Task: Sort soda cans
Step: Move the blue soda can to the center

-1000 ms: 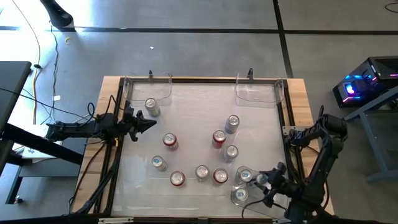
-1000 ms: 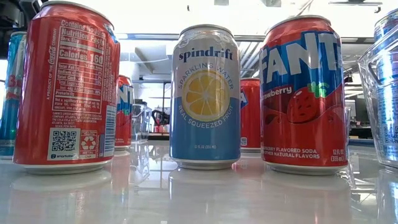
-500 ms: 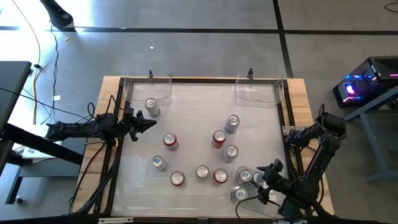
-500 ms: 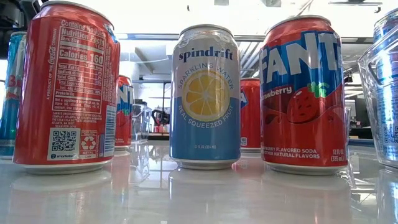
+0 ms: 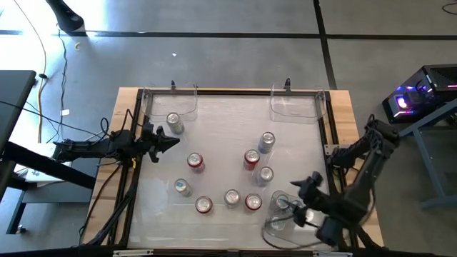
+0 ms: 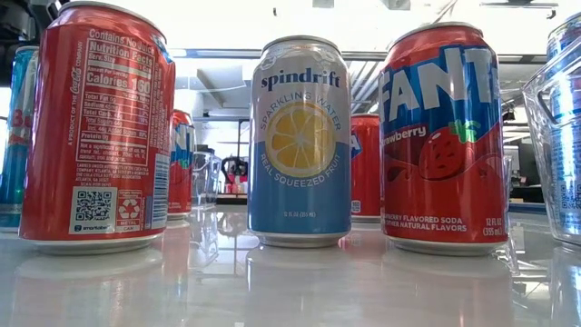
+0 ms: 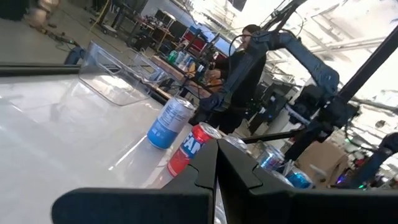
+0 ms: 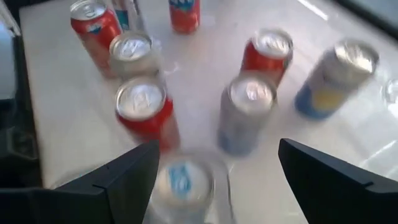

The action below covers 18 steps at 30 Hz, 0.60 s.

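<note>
A pale tabletop in a wooden frame (image 5: pixel 128 100) holds a loose scatter of small drink cans with silver tops (image 5: pixel 232 198), bodies red, silver-grey or blue, most of them standing upright across the middle and near edge.

At the near right corner sits a clear plastic bin (image 5: pixel 270 230) with blue-topped cans inside it (image 5: pixel 280 203). The right gripper (image 5: pixel 303 196) hangs just above that bin, its two dark fingers (image 8: pixel 124 177) spread wide with nothing between them. From its wrist camera a blue-topped can (image 8: pixel 181 180) shows directly below inside the bin's clear wall, so I judge it has been let go there to group like with like.

Two more clear plastic bins (image 5: pixel 175 100) stand against the far edge, one on each side. A silver-grey can (image 5: pixel 174 123) stands just in front of the left one.

The left gripper (image 5: pixel 171 141) waits well up over the table's left side, fingers (image 7: pixel 242 171) clenched together on nothing, pointing toward a blue-and-white can (image 7: pixel 169 122) and a red can (image 7: pixel 191 148) beside it.

About eight cans remain loose, so sorting looks far from finished.
</note>
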Motion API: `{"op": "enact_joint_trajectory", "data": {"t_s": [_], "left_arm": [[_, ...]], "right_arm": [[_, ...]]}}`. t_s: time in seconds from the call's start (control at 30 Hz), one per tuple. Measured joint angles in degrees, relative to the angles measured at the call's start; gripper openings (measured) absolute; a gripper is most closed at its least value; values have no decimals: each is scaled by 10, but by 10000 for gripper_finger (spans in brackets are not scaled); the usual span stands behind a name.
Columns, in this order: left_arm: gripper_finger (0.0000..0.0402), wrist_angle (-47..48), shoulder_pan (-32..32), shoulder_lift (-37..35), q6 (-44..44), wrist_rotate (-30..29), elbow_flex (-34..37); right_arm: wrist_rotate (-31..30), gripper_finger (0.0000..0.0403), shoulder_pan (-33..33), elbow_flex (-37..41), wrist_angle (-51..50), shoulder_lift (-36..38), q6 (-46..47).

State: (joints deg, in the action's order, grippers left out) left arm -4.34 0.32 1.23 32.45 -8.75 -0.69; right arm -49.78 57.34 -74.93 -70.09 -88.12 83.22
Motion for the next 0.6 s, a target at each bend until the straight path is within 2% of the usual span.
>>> {"op": "enact_joint_trajectory", "data": {"t_s": [0.2,0.27,0.33,0.37,0.43,0.5,0.6], "left_arm": [[1,-20,1,0,-41,-40,0],[1,-93,2,0,-86,-32,0],[7,-201,0,0,-128,13,-1],[12,-250,-2,0,-146,40,-8],[28,-288,-10,0,-179,79,-37],[47,-262,-20,11,-213,97,-81],[80,-194,-40,64,-264,98,-143]], "right_arm": [[16,325,-105,1,174,0,-330],[39,326,-133,1,227,0,-428],[63,326,-157,1,256,2,-492],[75,326,-166,1,259,4,-513],[89,326,-181,1,257,11,-535],[92,326,-186,1,245,20,-534],[89,326,-177,1,224,37,-509]]}}
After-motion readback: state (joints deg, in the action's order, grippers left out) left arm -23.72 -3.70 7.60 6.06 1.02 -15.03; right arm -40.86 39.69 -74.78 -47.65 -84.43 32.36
